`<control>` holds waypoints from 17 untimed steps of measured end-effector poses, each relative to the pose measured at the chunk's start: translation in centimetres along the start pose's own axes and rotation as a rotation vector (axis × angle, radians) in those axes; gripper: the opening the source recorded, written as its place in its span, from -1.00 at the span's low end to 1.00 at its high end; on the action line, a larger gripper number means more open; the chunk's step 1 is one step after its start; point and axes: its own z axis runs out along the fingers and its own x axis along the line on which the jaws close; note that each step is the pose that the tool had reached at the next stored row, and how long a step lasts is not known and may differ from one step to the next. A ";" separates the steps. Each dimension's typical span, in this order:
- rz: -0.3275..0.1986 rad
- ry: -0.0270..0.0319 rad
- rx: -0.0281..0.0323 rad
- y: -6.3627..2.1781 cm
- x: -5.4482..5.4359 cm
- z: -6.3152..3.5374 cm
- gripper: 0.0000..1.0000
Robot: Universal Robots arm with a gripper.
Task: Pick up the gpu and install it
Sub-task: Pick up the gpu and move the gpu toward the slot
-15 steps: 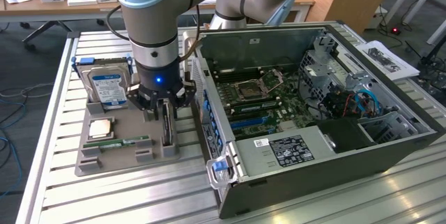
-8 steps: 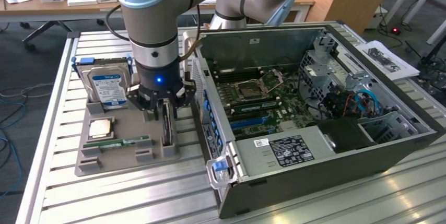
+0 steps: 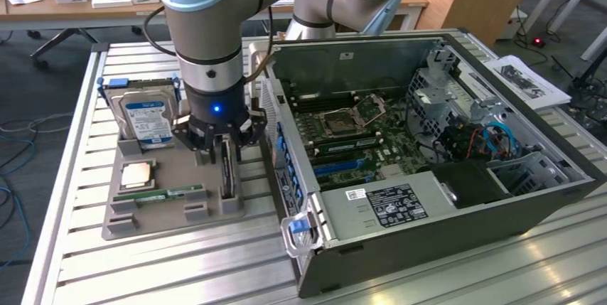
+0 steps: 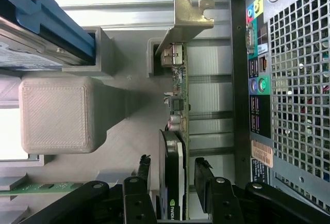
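Exterior view: one arm [image 3: 213, 35] reaches down at centre-left onto one grey tray [image 3: 161, 228] lying on the slatted table [image 3: 142, 276]. The tray carries four parts: one hard drive [image 3: 147, 116] standing at its upper left, one processor chip [image 3: 136, 175] lying flat, one green memory stick [image 3: 161, 195] below that, and one gpu [image 3: 227, 180] standing on edge along the tray's right side. The gripper [image 3: 226, 156] sits right over the gpu. One open computer case [image 3: 455, 212] fills the exterior view's right, its motherboard [image 3: 351, 127] exposed.

Wrist view: this view adds what the arm hides there. Two black fingers [image 4: 202, 175] straddle the gpu [image 4: 178, 131], a gap showing on each side, so the gripper [image 4: 172, 164] is released, not clamping. The card's one metal bracket [image 4: 188, 17] shows at its far end. Beside it stands the case's rear panel [image 4: 289, 79] with ports and grille.
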 end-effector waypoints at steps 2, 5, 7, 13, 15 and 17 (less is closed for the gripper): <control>0.000 0.0002 0.0002 0.06 0.0 0.00 -0.05; 0.000 0.0003 0.0003 0.06 0.0 0.00 -0.05; -0.002 0.0004 0.0002 0.07 0.0 0.00 -0.05; -0.006 0.0006 0.0001 0.07 0.0 0.00 -0.05; -0.006 0.0006 0.0001 0.04 0.0 0.00 -0.05; -0.006 0.0006 0.0001 -0.01 -0.1 0.00 -0.05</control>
